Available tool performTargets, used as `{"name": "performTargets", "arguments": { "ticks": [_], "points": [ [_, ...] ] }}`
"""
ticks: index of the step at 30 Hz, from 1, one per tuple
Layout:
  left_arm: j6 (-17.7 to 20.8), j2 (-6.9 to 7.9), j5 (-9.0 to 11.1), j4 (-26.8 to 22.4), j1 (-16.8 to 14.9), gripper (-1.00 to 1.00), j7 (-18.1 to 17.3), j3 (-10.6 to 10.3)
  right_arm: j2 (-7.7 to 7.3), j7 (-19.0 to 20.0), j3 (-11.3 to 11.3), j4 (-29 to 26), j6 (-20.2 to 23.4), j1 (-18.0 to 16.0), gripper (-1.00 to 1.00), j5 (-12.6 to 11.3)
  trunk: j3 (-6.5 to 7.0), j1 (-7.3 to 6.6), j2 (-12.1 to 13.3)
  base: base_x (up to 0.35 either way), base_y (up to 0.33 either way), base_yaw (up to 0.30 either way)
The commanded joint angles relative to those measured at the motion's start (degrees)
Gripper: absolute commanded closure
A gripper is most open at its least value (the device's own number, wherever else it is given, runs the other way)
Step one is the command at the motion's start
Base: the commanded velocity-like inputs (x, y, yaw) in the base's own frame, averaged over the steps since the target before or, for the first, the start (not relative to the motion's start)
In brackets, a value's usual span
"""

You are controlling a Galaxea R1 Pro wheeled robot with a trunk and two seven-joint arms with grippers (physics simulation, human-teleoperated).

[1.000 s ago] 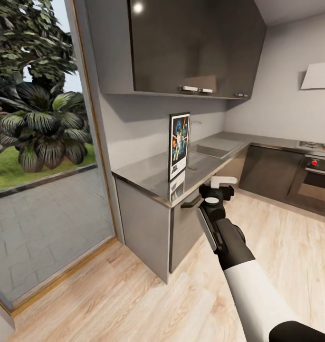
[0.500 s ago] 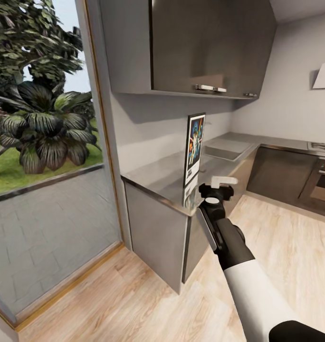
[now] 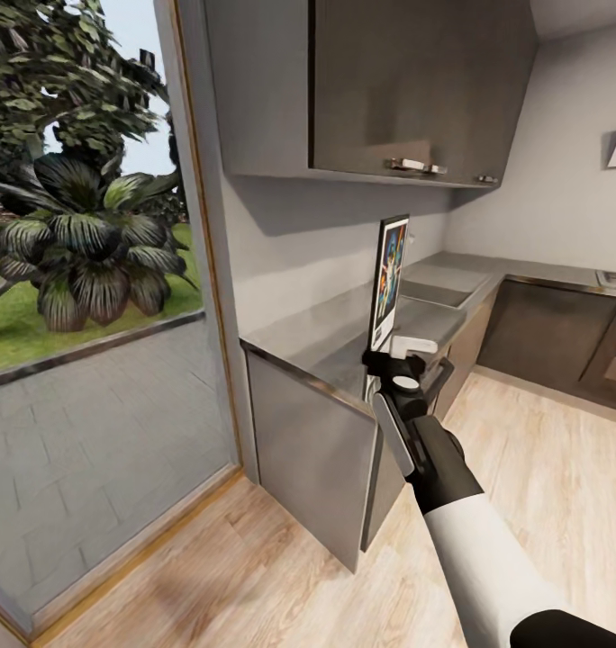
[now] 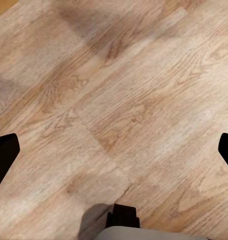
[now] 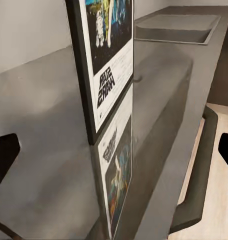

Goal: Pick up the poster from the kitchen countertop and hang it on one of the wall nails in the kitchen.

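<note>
Grey countertop (image 3: 317, 337), poster (image 3: 389, 279) upright at its front edge — my right gripper (image 3: 407, 353) spread wide, empty — one clumsy nudge could topple it.

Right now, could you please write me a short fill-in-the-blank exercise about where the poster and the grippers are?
1. The poster stands ____ on the kitchen countertop.
2. The right gripper has its fingers ____.
3. The left gripper points down at the ____ floor.
4. Beyond the poster, a ____ is sunk into the countertop.

Missing words: upright; open; wooden; sink
</note>
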Motion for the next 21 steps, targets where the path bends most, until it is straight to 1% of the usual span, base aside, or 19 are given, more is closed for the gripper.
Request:
{"name": "performTargets", "arguments": {
  "ticks": [1,4,8,13,17,21],
  "points": [
    [-0.1,-0.01,0.0,-0.1,0.0,-1.0,0.0,0.0,-0.02,-0.3,0.1,0.0,0.1,0.0,-1.0,-0.5,-0.05,0.0,0.0,0.016,0.016,0.0],
    [-0.1,-0.01,0.0,-0.1,0.0,-1.0,0.0,0.1,-0.08,0.3,0.1,0.0,-0.1,0.0,-1.0,-0.7,-0.05,0.0,0.0,0.075,0.005,0.0],
    [-0.1,-0.01,0.0,-0.1,0.0,-1.0,0.0,0.1,-0.09,0.4,0.1,0.0,-0.1,0.0,-1.0,-0.8,-0.05,0.0,0.0,0.239,0.001,0.0],
    [-0.1,-0.01,0.0,-0.1,0.0,-1.0,0.0,0.1,-0.1,0.5,0.1,0.0,-0.1,0.0,-1.0,-0.8,-0.05,0.0,0.0,0.091,0.0,0.0],
    [-0.1,-0.01,0.0,-0.1,0.0,-1.0,0.0,0.1,-0.11,0.4,0.1,0.0,-0.1,0.0,-1.0,-0.7,-0.05,0.0,0.0,0.206,0.0,0.0],
    [-0.1,-0.01,0.0,-0.1,0.0,-1.0,0.0,0.1,-0.11,0.4,0.1,0.0,-0.1,0.1,-1.0,-0.7,-0.05,0.0,0.0,0.081,0.0,0.0]
  ]
}}
